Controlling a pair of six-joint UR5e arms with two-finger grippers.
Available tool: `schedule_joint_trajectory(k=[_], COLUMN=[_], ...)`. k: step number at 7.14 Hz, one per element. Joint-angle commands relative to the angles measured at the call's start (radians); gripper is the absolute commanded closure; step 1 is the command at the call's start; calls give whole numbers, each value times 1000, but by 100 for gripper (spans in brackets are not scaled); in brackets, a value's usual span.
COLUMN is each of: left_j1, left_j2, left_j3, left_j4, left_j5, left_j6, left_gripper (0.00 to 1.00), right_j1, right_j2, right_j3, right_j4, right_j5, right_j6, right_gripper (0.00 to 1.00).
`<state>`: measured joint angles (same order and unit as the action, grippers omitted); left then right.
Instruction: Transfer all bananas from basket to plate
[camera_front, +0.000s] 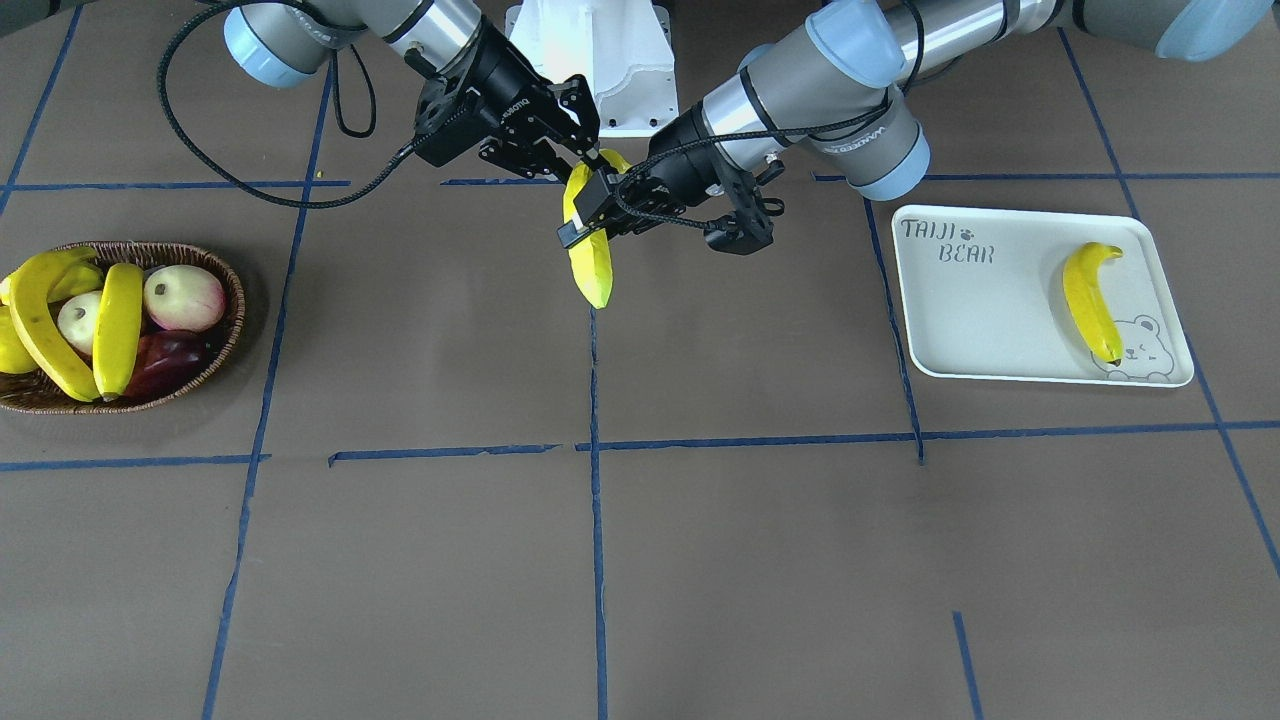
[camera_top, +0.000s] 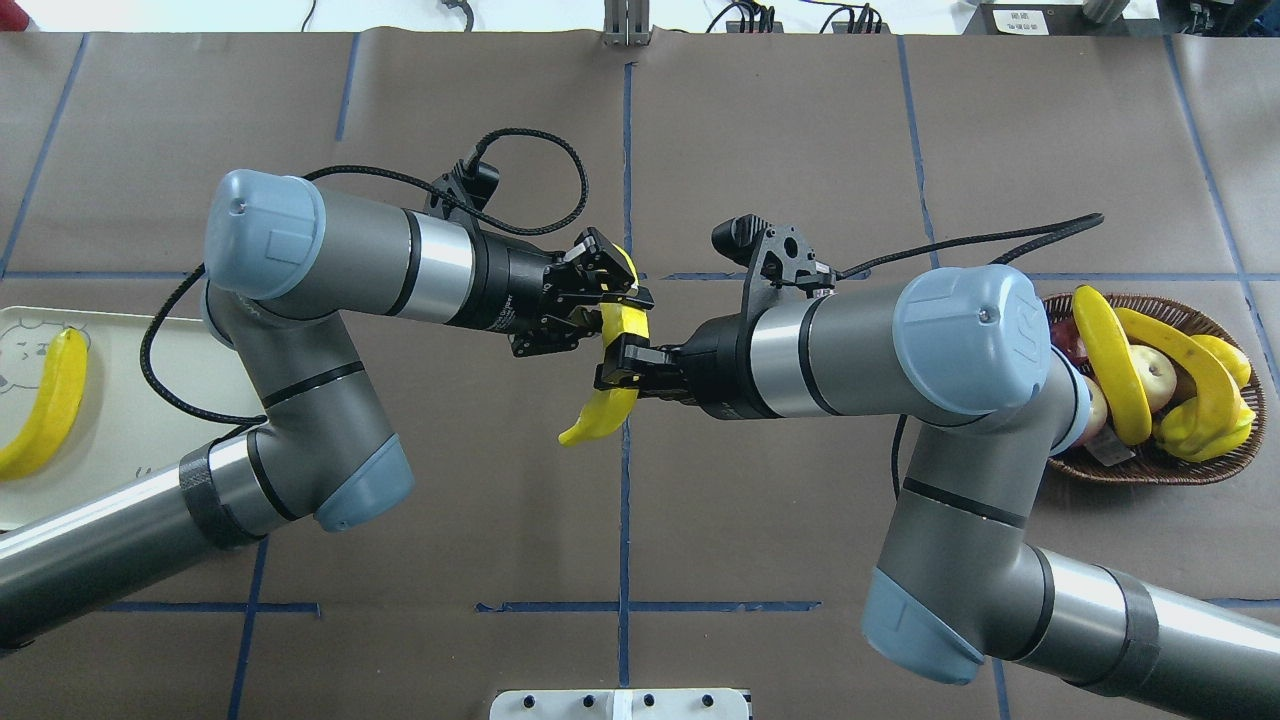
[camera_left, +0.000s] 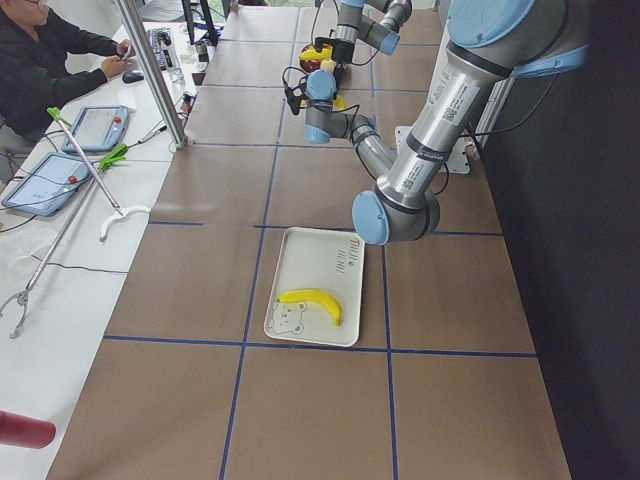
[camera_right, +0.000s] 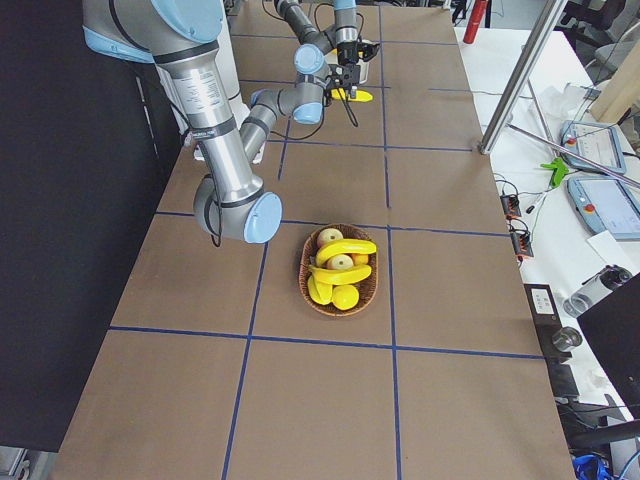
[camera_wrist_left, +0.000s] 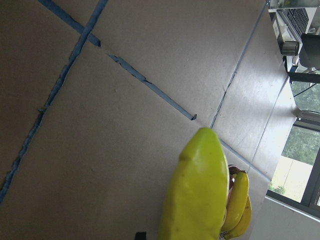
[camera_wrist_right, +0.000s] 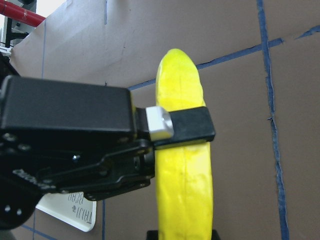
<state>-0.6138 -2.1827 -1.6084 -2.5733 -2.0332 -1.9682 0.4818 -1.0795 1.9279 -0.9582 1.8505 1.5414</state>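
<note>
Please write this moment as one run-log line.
stage: mid-air handover | held banana: clamped by right gripper and left gripper | delivered banana: on plate | basket: three bananas inside

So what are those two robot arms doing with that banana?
They seem to be passing a long yellow banana between them, up above the middle of the brown table. The right gripper and the left gripper are both shut on it. One banana already lies on the white rectangular tray, and three more bananas wait in the brown woven wicker basket with other fruit.
</note>
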Motion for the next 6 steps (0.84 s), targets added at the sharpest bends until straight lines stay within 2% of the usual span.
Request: schedule_joint_trajectory(k=[1,3,4,5,6], left_j1=[-10,-68,-151,-237,-248], left_j2=[14,46,90,177,346], left_j3=[-2,5,12,-16,-80], left_j4=[4,24,31,38,41], left_j5=[-2,-30,-118,-174,-173], left_j6=[14,17,18,119,287], left_gripper=[100,100,100,100,100], right_j1=[-2,10,32,70,154], right_j2=[0,-8,-22,-63,-112], right_j3=[6,32,61,74,78], right_j4=[1,0,-16,-17,-19], right_j5=[3,10,38,83,142], right_j6=[5,3,-1,-6,-35], right_gripper=[0,0,0,0,0])
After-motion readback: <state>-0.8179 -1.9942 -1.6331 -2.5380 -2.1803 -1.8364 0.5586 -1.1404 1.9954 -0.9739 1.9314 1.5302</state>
